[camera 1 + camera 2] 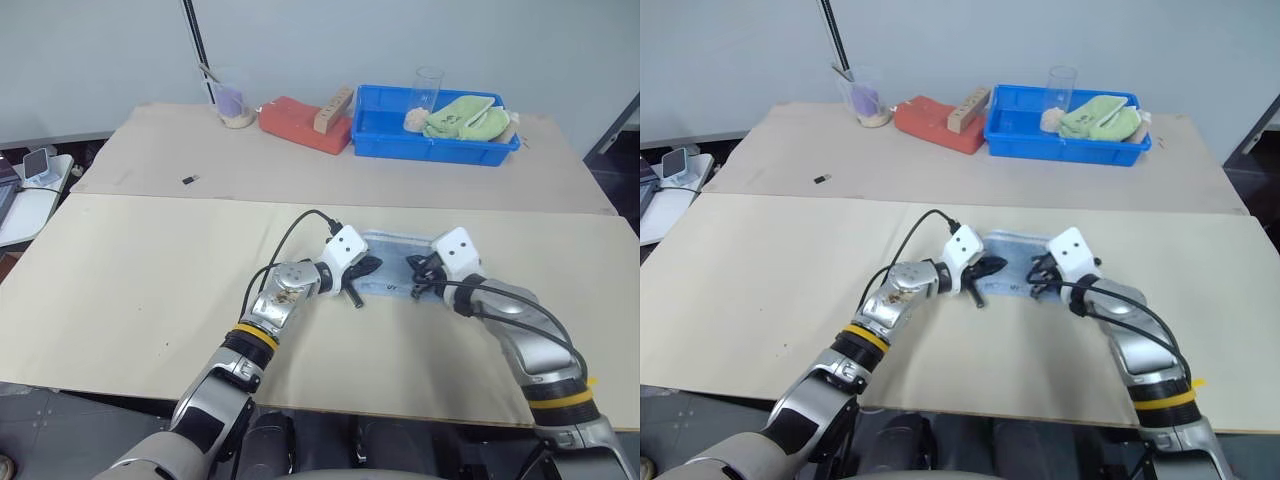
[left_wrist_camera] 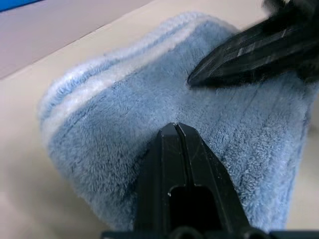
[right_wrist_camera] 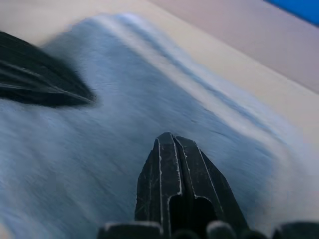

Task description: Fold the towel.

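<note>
1. Towel (image 1: 392,262) is laid flat mid-desk (image 1: 150,290), long axis left-right, whitish hem on far side.
2. Left pincer (image 1: 366,270) and right pincer (image 1: 418,272) are pressed together, tips on towel.
3. Bare desk is seen all round.

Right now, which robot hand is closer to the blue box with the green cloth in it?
Right. The right gripper sits on the towel almost straight in front of the blue box; the left gripper is on the towel too, further off to the left.
</note>
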`<state>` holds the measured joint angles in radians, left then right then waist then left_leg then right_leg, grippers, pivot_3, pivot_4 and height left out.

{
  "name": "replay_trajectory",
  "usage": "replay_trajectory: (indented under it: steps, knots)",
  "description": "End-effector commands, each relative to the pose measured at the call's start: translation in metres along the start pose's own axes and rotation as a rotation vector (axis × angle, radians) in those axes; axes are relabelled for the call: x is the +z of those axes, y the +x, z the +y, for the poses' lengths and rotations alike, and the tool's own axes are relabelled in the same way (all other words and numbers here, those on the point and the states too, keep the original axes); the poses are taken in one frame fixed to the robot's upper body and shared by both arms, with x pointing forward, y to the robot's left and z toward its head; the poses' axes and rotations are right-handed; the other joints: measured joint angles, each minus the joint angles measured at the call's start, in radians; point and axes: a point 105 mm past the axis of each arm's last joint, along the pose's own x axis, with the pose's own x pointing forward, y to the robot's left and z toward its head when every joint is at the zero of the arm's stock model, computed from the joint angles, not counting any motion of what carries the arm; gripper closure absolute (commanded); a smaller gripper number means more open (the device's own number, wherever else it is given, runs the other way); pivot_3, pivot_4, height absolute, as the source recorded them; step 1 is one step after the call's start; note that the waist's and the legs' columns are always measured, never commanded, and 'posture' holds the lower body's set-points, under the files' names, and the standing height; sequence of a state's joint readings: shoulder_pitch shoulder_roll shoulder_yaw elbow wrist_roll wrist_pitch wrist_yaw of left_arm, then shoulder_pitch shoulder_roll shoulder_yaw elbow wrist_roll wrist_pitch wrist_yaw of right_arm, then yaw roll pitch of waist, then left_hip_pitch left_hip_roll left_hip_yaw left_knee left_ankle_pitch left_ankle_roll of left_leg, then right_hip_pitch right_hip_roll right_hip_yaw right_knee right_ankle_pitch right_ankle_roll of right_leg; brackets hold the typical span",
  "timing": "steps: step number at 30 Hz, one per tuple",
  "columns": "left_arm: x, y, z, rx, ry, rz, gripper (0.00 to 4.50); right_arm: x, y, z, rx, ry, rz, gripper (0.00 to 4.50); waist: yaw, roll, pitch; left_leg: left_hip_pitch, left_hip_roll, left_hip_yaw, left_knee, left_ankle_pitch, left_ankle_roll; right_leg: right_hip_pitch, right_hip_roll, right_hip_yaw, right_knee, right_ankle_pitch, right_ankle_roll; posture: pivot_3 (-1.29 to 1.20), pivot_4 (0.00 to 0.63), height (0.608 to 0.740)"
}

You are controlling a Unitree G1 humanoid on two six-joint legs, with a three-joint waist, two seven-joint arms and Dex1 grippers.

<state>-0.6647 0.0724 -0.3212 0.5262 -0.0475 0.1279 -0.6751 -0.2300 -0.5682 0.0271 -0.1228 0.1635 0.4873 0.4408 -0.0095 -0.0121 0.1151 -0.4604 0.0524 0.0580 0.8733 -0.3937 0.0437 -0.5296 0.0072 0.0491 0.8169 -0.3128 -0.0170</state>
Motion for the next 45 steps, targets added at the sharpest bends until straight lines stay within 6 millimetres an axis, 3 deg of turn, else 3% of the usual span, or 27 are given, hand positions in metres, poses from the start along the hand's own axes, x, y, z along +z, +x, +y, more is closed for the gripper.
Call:
replay_trajectory:
  steps: [1,6,10,13,17,21,24,29,32,34,37,41,45]
  knots:
    - [-0.009,-0.007,0.010,0.047,0.011,0.026,4.50,0.000,-0.020,-0.027,-0.110,-0.016,-0.005,4.47,-0.003,0.000,0.000,0.000,0.000,0.000,0.001,0.000,0.000,0.000,0.000,0.000,0.001,0.000,0.000,0.00,0.150,0.656]
    - [0.043,-0.016,0.014,0.055,0.061,-0.155,4.50,0.022,-0.038,-0.035,-0.148,-0.011,-0.063,4.47,-0.013,-0.002,0.002,-0.001,0.000,-0.003,0.001,0.000,0.000,-0.002,0.001,0.003,0.003,0.000,0.000,0.00,0.150,0.656]
    - [0.081,-0.022,0.019,0.074,0.063,-0.243,4.50,0.061,-0.033,-0.030,-0.144,-0.057,-0.169,4.47,-0.016,-0.001,0.004,-0.001,0.000,-0.003,0.001,0.000,0.000,-0.003,0.001,0.005,0.005,0.000,0.001,0.00,0.150,0.656]
    - [0.069,-0.010,0.025,0.088,0.045,-0.185,4.50,0.070,-0.012,-0.018,-0.098,-0.057,-0.186,4.47,-0.013,-0.001,0.004,0.000,-0.001,-0.003,0.001,0.000,0.000,-0.002,0.002,0.005,0.004,0.000,0.001,0.00,0.150,0.656]
    - [0.032,0.002,0.032,0.105,0.014,-0.059,4.50,0.051,0.011,-0.005,-0.015,-0.069,-0.106,4.47,-0.010,-0.001,0.003,0.001,-0.001,-0.003,0.001,0.000,0.000,0.000,0.002,0.005,0.004,-0.001,0.002,0.00,0.150,0.656]
    - [0.017,0.001,0.039,0.127,0.003,-0.018,4.50,0.032,0.013,-0.008,-0.004,-0.081,-0.042,4.47,-0.005,0.005,0.000,-0.001,-0.003,-0.002,0.002,0.000,0.000,-0.006,0.002,0.008,0.004,-0.001,0.003,0.00,0.150,0.656]
    - [0.009,-0.001,0.043,0.137,-0.001,0.000,4.50,0.017,0.003,-0.023,-0.049,-0.088,0.006,4.47,-0.003,0.006,0.000,-0.011,-0.003,-0.003,0.003,0.000,0.000,-0.008,0.001,0.010,0.004,-0.002,0.005,0.00,0.150,0.656]
    - [0.024,-0.009,0.051,0.147,-0.005,-0.075,4.50,0.018,-0.024,-0.044,-0.081,-0.059,0.003,4.47,-0.003,0.005,0.000,-0.011,-0.004,-0.004,0.005,0.000,0.000,-0.006,0.001,0.011,0.004,-0.002,0.007,0.00,0.150,0.656]
    - [0.044,-0.025,0.052,0.104,0.016,-0.153,4.50,0.044,-0.036,-0.053,-0.087,-0.034,-0.084,4.47,-0.013,0.004,0.001,-0.011,-0.003,-0.004,0.005,0.000,0.000,-0.008,0.002,0.013,0.004,-0.002,0.007,0.00,0.150,0.656]
    - [0.052,-0.042,0.053,0.064,0.056,-0.171,4.50,0.055,-0.043,-0.058,-0.089,-0.023,-0.114,3.89,-0.018,0.003,0.001,-0.011,-0.003,-0.004,0.005,0.000,0.000,-0.008,0.003,0.013,0.005,-0.002,0.007,0.00,0.150,0.656]
    - [0.059,-0.073,0.048,-0.035,0.098,-0.160,3.61,0.067,-0.050,-0.055,-0.034,-0.004,-0.135,2.88,-0.028,0.005,0.000,-0.010,-0.002,-0.005,0.003,0.000,0.000,-0.008,0.005,0.013,0.006,-0.002,0.007,0.00,0.150,0.656]
    - [0.061,-0.134,0.028,-0.263,0.172,-0.098,1.79,0.076,-0.052,-0.048,0.046,0.064,-0.141,1.52,-0.036,0.007,0.000,-0.008,-0.001,-0.005,0.002,0.001,0.000,-0.007,0.007,0.013,0.007,-0.003,0.005,0.00,0.150,0.656]
    - [0.077,-0.168,0.015,-0.341,0.172,-0.087,0.01,0.073,-0.045,-0.046,0.079,0.138,-0.116,0.16,-0.028,0.007,0.000,0.000,-0.001,-0.005,0.002,0.001,0.000,-0.007,0.005,0.013,0.007,-0.004,0.004,0.00,0.150,0.656]
